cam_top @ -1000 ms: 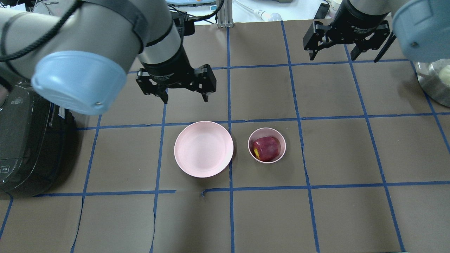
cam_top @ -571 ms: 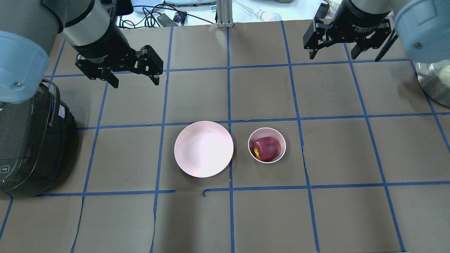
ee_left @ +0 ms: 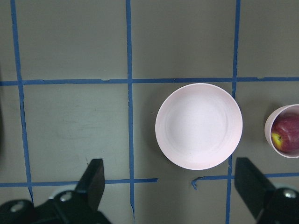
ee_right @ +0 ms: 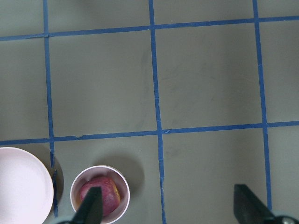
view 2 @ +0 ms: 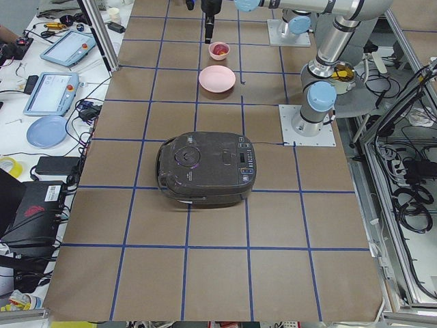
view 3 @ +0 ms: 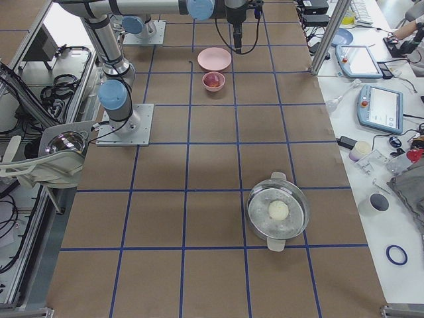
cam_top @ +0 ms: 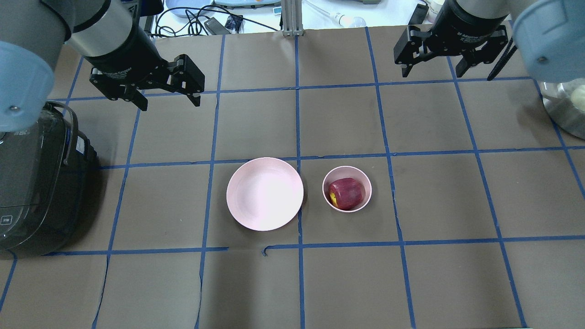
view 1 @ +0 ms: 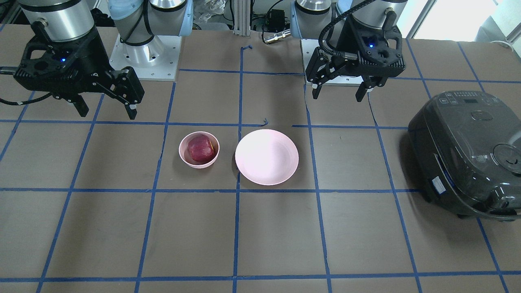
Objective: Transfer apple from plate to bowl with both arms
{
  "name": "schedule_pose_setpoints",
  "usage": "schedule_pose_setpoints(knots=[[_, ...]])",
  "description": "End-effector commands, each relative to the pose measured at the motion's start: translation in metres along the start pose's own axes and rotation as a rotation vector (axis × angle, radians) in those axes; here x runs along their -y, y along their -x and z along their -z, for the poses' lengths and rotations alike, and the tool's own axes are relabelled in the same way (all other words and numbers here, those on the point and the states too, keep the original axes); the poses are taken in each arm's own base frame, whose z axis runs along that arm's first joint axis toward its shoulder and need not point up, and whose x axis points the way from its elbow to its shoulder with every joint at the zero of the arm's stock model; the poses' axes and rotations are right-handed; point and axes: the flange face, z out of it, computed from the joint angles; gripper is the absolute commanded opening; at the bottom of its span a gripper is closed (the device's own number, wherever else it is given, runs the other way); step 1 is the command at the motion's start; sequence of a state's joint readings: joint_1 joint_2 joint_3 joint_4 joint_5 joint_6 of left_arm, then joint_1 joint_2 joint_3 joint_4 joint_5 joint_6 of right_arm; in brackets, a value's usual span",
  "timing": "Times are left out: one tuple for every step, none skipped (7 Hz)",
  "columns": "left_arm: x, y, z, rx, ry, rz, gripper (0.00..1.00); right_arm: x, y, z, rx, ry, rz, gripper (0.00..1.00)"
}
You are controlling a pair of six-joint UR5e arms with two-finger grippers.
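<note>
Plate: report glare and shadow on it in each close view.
Overhead exterior: the plate has a soft bright patch at its middle, rim clear. Exterior front-facing: its middle is washed nearly white, a thin dark shadow along its left edge. Left wrist: white middle too, sloped wall barely readable. Right wrist: more than half shows, cropped at the left.

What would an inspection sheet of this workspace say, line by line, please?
Surface: brown table with a blue tape grid.
Job's things: apple lies in the bowl; plate beside the bowl, empty, not touching it.
Clutter: black rice cooker at the robot's left end; lidded metal pot at its right end.
Grippers: left pincer open, empty; right pincer open, empty; both raised, away from the dishes.
Cables: black cables beyond the table's far edge.
Surroundings: tablet on a side bench.
</note>
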State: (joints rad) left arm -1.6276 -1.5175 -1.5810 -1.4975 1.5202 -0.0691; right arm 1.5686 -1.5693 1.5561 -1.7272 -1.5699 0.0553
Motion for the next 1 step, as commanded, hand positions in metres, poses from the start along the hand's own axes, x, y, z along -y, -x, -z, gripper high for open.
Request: schedule_pose_setpoints(knots=[[-0.0002, 0.0, 0.0, 0.0, 0.0, 0.0, 1.0, 0.0004, -0.0005, 0.0004, -0.001, -0.002, -0.001, 1.0]])
